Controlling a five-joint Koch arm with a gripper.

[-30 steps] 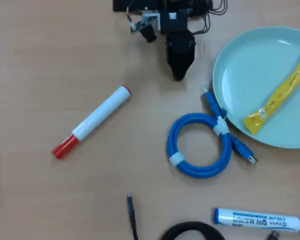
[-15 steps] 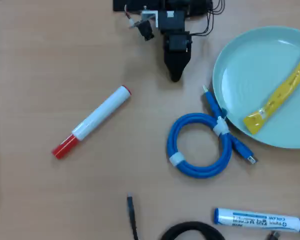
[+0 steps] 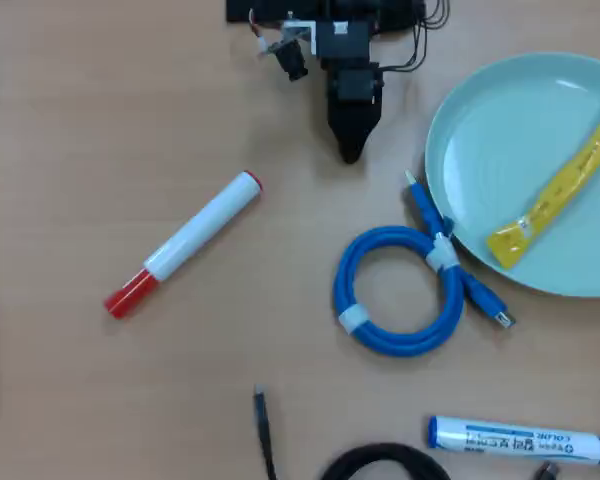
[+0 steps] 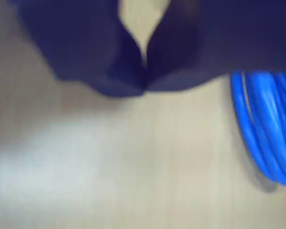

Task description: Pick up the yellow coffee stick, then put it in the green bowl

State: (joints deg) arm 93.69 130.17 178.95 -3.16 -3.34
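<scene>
Hand: the hand (image 3: 350, 152) sits near the top of the overhead view, tip pointing down the frame, and its two jaws are pressed together on nothing; the wrist view shows the dark tips (image 4: 144, 86) meeting over bare wood.
Change in the hand: over the last second it has hardly moved.
Blue cable: the coiled blue cable (image 3: 398, 292) lies below and right of the hand, one plug end reaching up beside the bowl's rim; it has not shifted.
Yellow coffee stick: the yellow coffee stick (image 3: 557, 192) lies slantwise inside the green bowl, free of the hand, exactly where it lay a second ago.
Green bowl: the green bowl (image 3: 480, 140) rests on the desk at the right edge, well apart from the hand.
Other things: a white marker with red cap (image 3: 183, 243) left of centre and a blue marker (image 3: 520, 440) at the bottom, both untouched.
Meaning for the task: the stick looks already delivered, and the stillness reads as the arm at rest.
</scene>
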